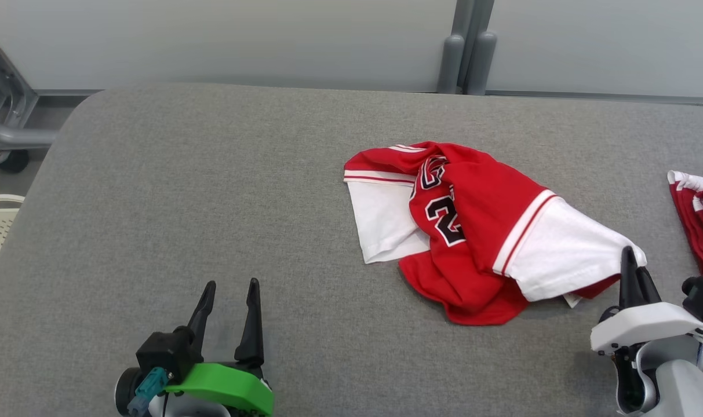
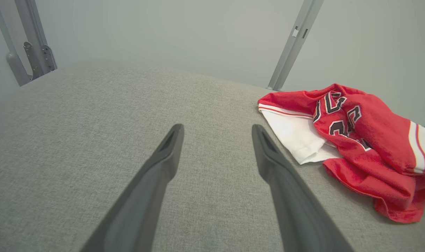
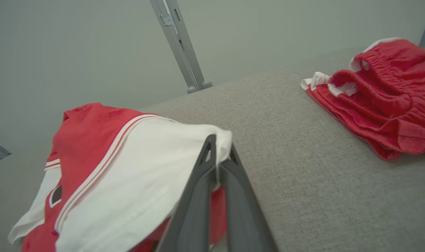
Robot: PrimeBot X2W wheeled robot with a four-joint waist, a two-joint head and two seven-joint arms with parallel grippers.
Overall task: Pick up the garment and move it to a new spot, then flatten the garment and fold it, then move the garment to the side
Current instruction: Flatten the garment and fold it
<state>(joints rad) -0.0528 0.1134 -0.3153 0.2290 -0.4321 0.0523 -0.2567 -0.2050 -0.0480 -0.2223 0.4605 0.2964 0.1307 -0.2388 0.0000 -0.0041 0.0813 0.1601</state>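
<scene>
The jersey (image 1: pixel 473 231) lies crumpled on the bench (image 1: pixel 212 202), left of the shorts (image 1: pixel 699 220). It looks light and limp, so hems suit gripping. The right pincer (image 1: pixel 628 255) is clamped on its white sleeve (image 1: pixel 565 249); the left pincer (image 1: pixel 232 284), farther from the shorts, gapes empty.

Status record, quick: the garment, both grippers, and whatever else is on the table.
garment: red and white jersey, crumpled, not yet flattened
right gripper: shut on the edge of the jersey's white sleeve
left gripper: open, over bare table, apart from the jersey
table: grey fabric top
other: second red garment at the right edge, apart from the jersey
</scene>
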